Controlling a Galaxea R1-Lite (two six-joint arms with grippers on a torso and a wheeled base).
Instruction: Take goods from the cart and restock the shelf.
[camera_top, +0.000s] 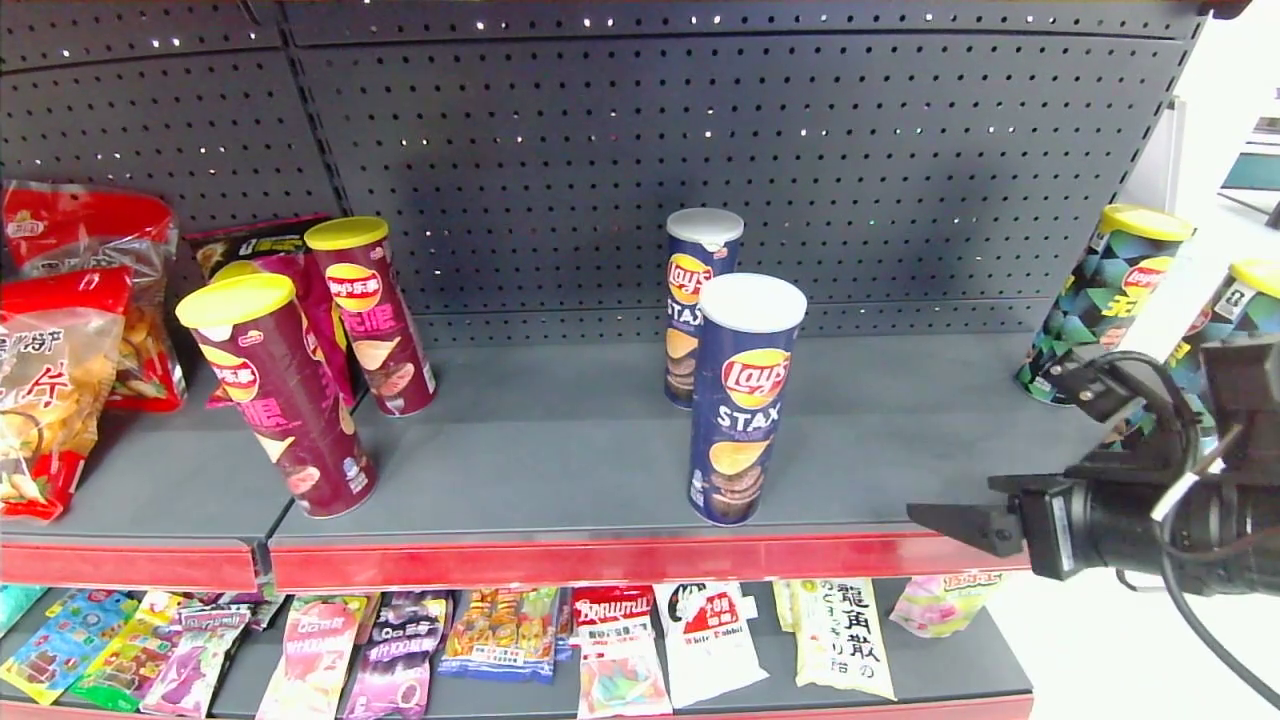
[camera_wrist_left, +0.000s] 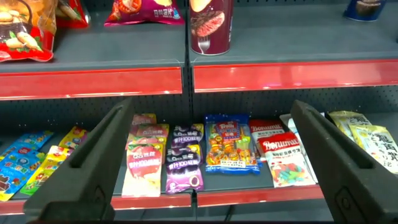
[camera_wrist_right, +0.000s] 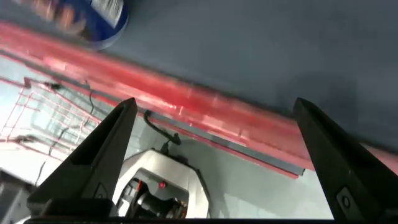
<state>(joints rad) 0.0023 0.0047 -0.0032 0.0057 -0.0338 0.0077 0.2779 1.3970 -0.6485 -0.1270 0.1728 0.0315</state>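
Two blue cans stand upright on the shelf (camera_top: 560, 450), off to the left of the right pincer (camera_top: 950, 522): the front can (camera_top: 745, 400) and the back can (camera_top: 700, 300). The right pincer is spread wide with nothing in it, close to the shelf's red edge (camera_top: 600, 560). The left pincer (camera_wrist_left: 211, 106) is spread wide and empty. Past it lie candy bags (camera_wrist_left: 230, 146) on the lower shelf (camera_wrist_left: 261, 194), and a purple can (camera_wrist_left: 211, 28) stands higher up.

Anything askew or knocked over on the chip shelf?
Nothing stands out. The blue cans stand upright; the purple cans and teal cans seem to lean outward on both sides, likely just the camera's angle.
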